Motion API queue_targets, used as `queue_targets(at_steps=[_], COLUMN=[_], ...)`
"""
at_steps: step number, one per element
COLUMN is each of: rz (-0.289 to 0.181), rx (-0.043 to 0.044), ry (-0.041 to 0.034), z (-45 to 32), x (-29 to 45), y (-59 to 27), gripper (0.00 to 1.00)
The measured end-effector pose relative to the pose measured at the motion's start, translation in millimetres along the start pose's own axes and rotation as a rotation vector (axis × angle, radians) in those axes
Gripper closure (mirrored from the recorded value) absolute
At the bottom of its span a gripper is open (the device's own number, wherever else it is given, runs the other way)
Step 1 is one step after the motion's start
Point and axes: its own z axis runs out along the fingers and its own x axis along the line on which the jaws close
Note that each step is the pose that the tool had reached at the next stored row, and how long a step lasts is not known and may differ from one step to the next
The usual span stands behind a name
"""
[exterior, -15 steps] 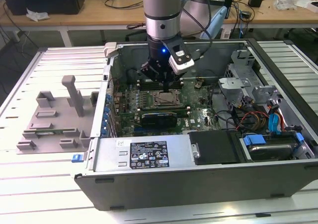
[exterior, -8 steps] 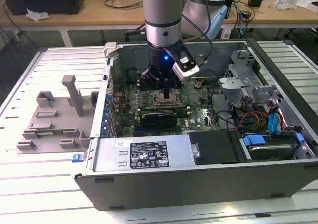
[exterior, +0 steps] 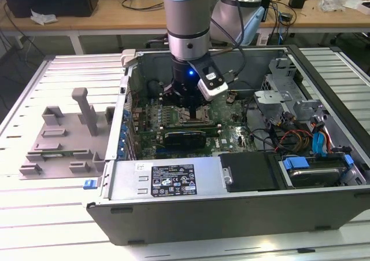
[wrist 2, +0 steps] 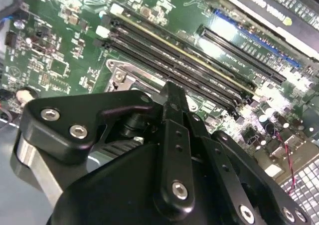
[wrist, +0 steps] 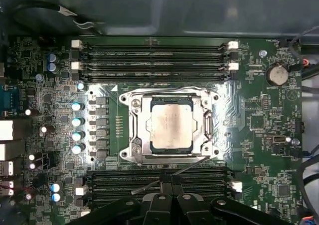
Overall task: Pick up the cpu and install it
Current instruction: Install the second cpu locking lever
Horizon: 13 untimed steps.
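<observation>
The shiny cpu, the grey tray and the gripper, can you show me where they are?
cpu [wrist: 171, 127], first wrist view, middle of its silver top, sitting in the socket.
grey tray [exterior: 49, 148], exterior view, its flat base.
gripper [exterior: 192, 106], exterior view, its tip above the socket.

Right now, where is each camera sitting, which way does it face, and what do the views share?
Exterior view: off the arm, looking down into the open computer case; the arm and tool show.
First wrist view: on the arm, facing straight down at the cpu lying in its socket; tool's dark tips show.
Second wrist view: on the arm, slanted across the motherboard; tool body shows.
Both wrist views share the memory slots.
</observation>
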Motion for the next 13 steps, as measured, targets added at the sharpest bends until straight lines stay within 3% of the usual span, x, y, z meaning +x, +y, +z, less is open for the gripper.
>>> queue_targets(at_steps=[7, 13], rz=[0.0, 0.0], rx=[0.0001, -0.0007], ry=[0.0, -0.0054], z=[9.1, 14.3], x=[7.7, 22.9], y=[-0.3, -0.6], gripper=[0.89, 0.89])
